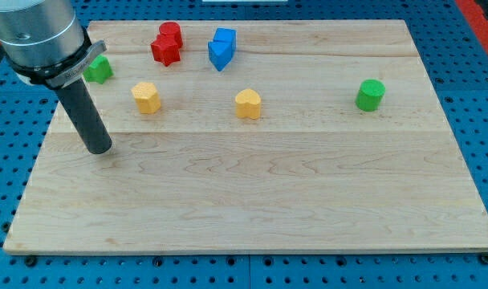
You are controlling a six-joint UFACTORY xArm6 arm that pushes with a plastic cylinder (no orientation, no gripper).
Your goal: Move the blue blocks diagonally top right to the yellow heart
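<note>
My tip [99, 149] is resting on the wooden board [252, 209] at the view's left, below and slightly to the view's left of the yellow block [146, 97] that sits nearest it; the rod is rising from there toward the view's upper left, where the arm's grey body is filling the corner; there are no jaws on this rod, so nothing is open, closed or gripping, and the tip is touching no block.

The two blue blocks [221, 48] are sitting together near the view's top, a little left of the middle, one touching the other; their exact shapes are hard to make out. Just to their left, the two red blocks [167, 43] are huddling in the same way, close to the blue pair but apart from it.

The yellow heart [248, 103] is lying below the blue blocks and slightly to their right, apart from them; the other yellow block is lying level with it, farther to the view's left, below the red pair.

A green block [99, 69] is peeking out beside the rod at the view's left edge of the board, partly hidden by the arm; a green cylinder [371, 95] is standing alone toward the view's right, well apart from everything else.

The tip is well apart from the blue blocks, which are lying up and to the view's right of it.
</note>
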